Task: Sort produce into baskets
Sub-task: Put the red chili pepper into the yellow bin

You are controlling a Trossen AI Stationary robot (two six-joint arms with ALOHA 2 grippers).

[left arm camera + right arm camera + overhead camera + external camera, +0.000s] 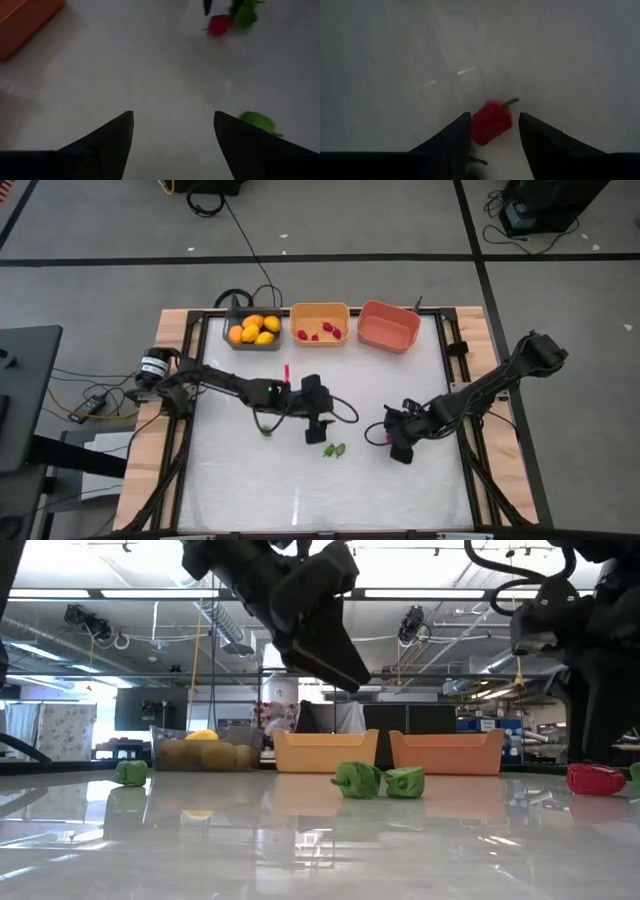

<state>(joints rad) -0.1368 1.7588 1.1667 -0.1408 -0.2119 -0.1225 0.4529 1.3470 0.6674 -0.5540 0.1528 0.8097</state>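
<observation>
Three baskets stand along the far edge: a dark grey one with yellow-orange fruits, an orange one with red bits, and a salmon-red one. My right gripper points down, open, with one finger on either side of a red pepper that lies on the table. My left gripper hovers open above the table's middle, with nothing between its fingers. Two green pieces lie just in front of it. Another green piece lies to its left.
A small green piece lies beside the red pepper, under my right gripper. A thin red strip sticks out from my left arm. The table's near half is bare white surface. Black rails frame the table.
</observation>
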